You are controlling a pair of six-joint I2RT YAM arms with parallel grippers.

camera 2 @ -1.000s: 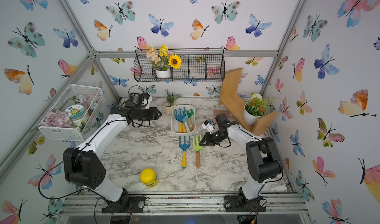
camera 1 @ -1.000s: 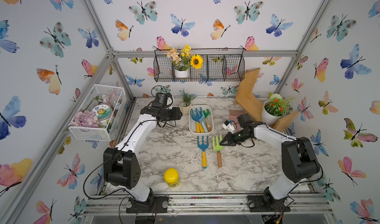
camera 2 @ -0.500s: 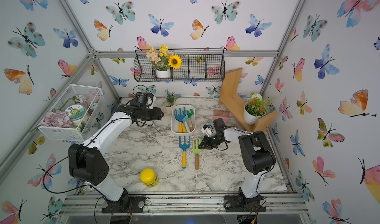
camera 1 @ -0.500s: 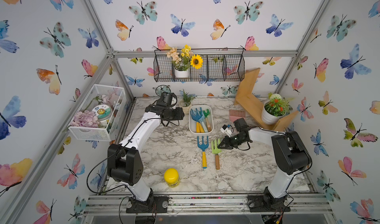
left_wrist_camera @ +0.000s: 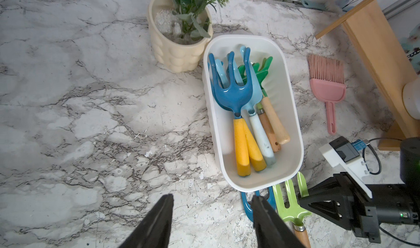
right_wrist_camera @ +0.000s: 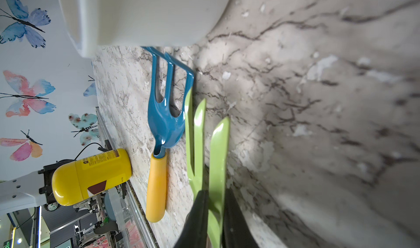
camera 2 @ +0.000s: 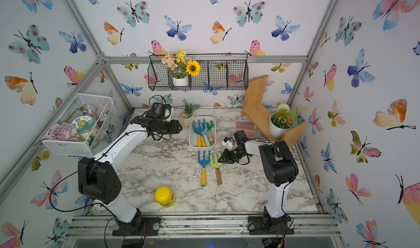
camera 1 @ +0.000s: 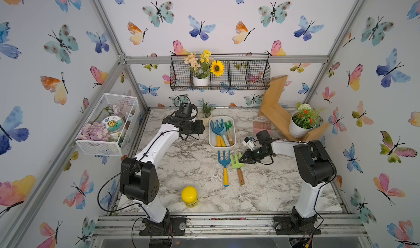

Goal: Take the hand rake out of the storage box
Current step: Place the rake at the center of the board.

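Your left arm [camera 1: 159, 142] and right arm [camera 1: 283, 147] match: white rounded links with small dark screws, bulky black joint housings [camera 1: 139, 181], and black bases [camera 1: 159, 226] at the bottom of both top views, with thin black cables [camera 1: 106, 187] looping alongside. The left gripper [left_wrist_camera: 212, 196] and right gripper [right_wrist_camera: 216, 191] have tapered matte-black fingers. A white camera bracket [left_wrist_camera: 341, 160] with a blue plug sits on the right wrist.

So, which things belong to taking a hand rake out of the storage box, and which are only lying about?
Job: shallow white plastic storage box; dark blue yellow-handled hand rake inside; light green wooden-handled hand rake, gripped by right gripper; open left gripper.
Lying about: yellow plastic jar; pink plastic brush; cream plant pot; black wire wall basket; white mesh basket.
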